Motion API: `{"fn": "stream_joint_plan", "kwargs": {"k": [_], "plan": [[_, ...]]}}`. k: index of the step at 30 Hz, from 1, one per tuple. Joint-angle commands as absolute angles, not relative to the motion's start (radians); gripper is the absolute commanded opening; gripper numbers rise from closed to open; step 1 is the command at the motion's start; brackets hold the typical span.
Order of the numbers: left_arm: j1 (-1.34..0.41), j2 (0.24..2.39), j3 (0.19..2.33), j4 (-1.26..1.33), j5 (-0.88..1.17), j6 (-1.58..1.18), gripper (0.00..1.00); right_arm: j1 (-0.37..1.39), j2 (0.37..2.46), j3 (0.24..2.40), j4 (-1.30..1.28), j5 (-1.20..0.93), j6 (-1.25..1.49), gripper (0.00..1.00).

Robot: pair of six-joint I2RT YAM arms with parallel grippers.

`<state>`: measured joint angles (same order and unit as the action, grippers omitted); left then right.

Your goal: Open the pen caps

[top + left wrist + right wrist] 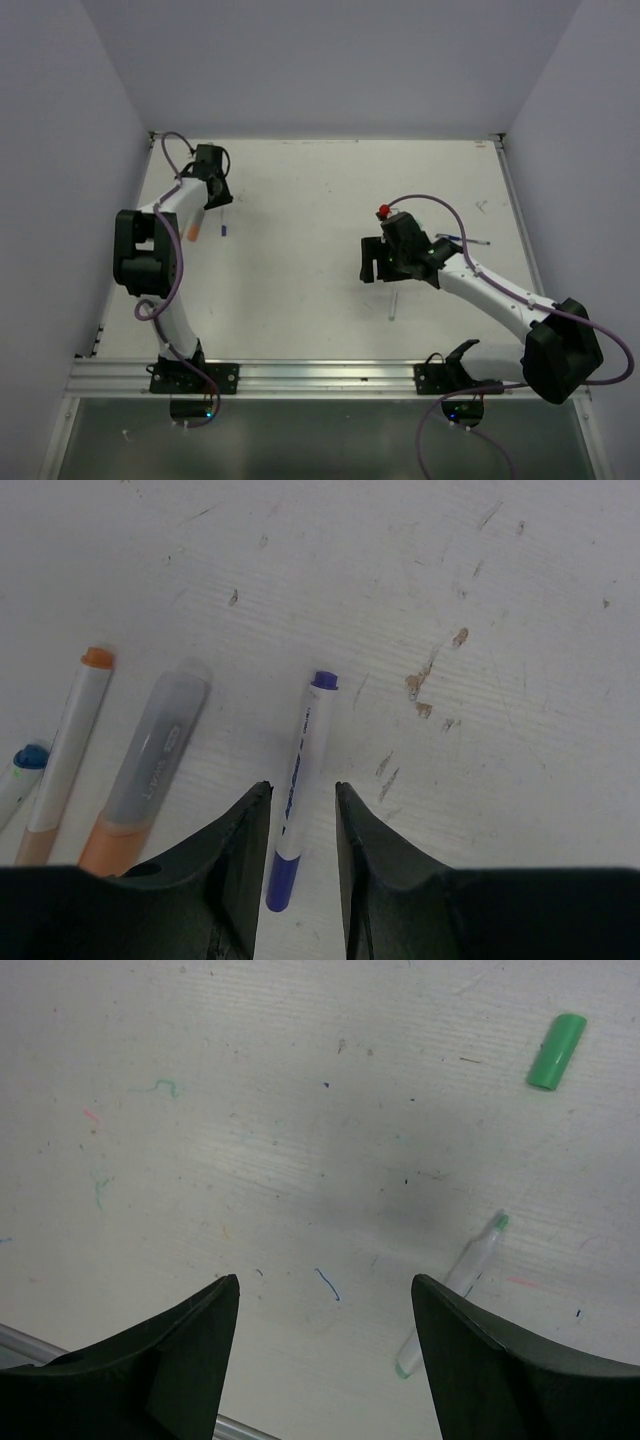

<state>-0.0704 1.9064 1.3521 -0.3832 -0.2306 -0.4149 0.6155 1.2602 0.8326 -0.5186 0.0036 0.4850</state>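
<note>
Both jaws of the left gripper [300,792] stand apart astride the blue pen [301,748], and should close squarely on it just beside the dark blue cap [280,880].

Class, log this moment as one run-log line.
left gripper: open, astride dark blue pen | right gripper: open, empty | green cap: off, lying apart from green-tipped pen

Overhead view facing down, wrist views close above table [400,580]
</note>
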Motion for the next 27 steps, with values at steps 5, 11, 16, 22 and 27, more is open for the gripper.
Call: {"fn": "stream_joint_plan", "kwargs": {"k": [5,11,16,22,27], "plan": [[-0.060,1.954,1.394,-0.361,-0.229,-0.377,0.35,0.620,1.239,0.831,-0.499,-0.020,0.472,0.74],[-0.060,1.993,1.397,-0.348,-0.204,-0.377,0.34,0.621,1.220,0.836,-0.514,-0.009,0.469,0.74],[-0.058,2.017,1.394,-0.334,-0.192,-0.377,0.30,0.621,1.220,0.850,-0.538,-0.012,0.469,0.73],[-0.049,2.022,1.368,-0.318,-0.170,-0.385,0.21,0.621,1.180,0.842,-0.552,-0.003,0.483,0.73],[-0.044,2.022,1.330,-0.301,-0.097,-0.394,0.00,0.621,1.161,0.854,-0.575,0.015,0.492,0.73]]}}
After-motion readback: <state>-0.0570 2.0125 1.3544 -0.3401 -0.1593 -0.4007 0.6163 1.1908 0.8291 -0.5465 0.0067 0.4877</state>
